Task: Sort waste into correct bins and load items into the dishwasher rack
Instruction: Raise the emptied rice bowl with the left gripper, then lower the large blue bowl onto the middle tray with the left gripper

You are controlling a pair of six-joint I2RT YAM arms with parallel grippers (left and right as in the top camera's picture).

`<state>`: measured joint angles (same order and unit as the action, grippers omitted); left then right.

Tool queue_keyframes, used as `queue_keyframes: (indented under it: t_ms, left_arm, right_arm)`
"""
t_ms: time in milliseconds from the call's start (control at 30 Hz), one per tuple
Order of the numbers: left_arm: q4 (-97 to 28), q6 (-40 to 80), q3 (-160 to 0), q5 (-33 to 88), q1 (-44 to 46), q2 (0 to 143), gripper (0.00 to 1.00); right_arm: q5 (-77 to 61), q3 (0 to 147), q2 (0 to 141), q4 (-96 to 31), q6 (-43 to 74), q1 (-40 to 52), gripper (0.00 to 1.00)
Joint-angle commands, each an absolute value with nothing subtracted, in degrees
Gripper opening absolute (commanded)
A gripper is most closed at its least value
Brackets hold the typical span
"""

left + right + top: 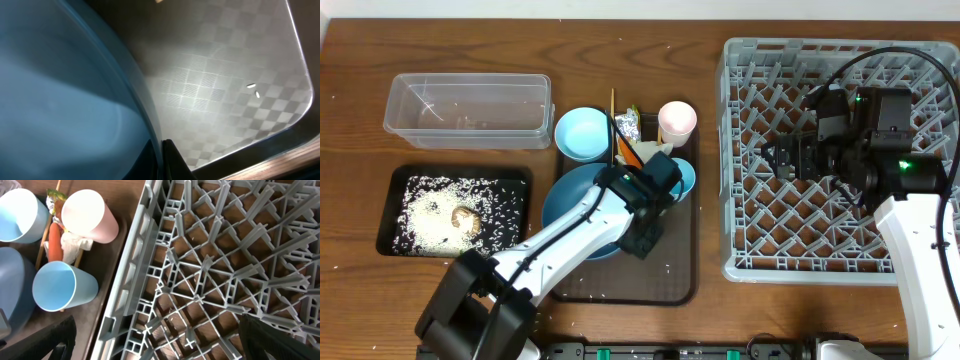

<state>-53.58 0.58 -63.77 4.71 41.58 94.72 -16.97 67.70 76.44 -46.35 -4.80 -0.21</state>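
Note:
My left gripper (642, 238) is shut on the rim of the large blue bowl (570, 205) on the brown serving tray (620, 285). In the left wrist view the bowl (60, 90) fills the left side, with its rim pinched between the dark fingers (172, 160). My right gripper (775, 160) hangs open over the grey dishwasher rack (840, 250), with nothing between its fingers (280, 340). On the tray's far end are the small light-blue bowl (582, 133), pink cup (87, 215), light-blue cup (62, 285), carrot (54, 242), tissue (75, 242), a wrapper (627, 125) and a chopstick (42, 245).
The clear tub (465, 110) stands at the back left. In front of it the black tray (515, 180) holds rice and a brownish scrap (465, 217). A few rice grains (251, 86) lie on the serving tray floor and on the table near it.

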Motion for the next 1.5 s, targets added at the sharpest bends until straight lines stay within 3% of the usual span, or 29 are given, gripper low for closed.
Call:
queue_keyframes:
  t_ms: [0,133,200,333,433,767,867,1200,1467]
  left_arm:
    - [-53.74,2.28,-64.45,6.85,42.63,94.50,0.06]
    - [-53.82,2.98,-64.47,9.30,43.42,94.50,0.07]
    - [-54.22,3.40,-64.47,10.48,43.48,94.50,0.14]
    - [-55.20,3.75,-64.47,11.38,43.48,94.28,0.57]
    - [-55.22,3.79,-64.90,11.38,43.42,93.49,0.75]
    - [-55.05,6.57,-70.17,10.87,40.29,86.17,0.86]
    - [-52.53,6.55,-70.46,10.92,37.39,83.53,0.98]
    - [-36.47,3.51,-70.41,10.87,32.32,87.02,0.98]
    - [-37.71,8.80,-71.50,10.98,23.07,84.66,0.98]
  right_arm:
    - [-17.39,68.66,76.53,-45.89,-4.36,-0.69,0.97]
    - [-17.39,68.66,76.53,-45.82,-4.36,-0.69,0.97]
    - [-17.39,68.66,76.53,-45.82,-4.36,-0.69,0.97]
    - [-17.41,68.66,76.53,-45.45,-4.36,-0.69,0.98]
    - [-18.15,68.66,76.53,-44.42,-4.34,-0.69,0.99]
    - [-26.04,68.66,76.53,-36.32,1.06,-0.67,0.99]
    - [-25.98,68.66,76.53,-35.03,2.17,-0.67,0.99]
    - [-26.02,68.66,76.53,-34.30,2.37,-0.67,0.99]
    - [-25.89,68.66,76.62,-34.00,5.76,2.66,0.96]
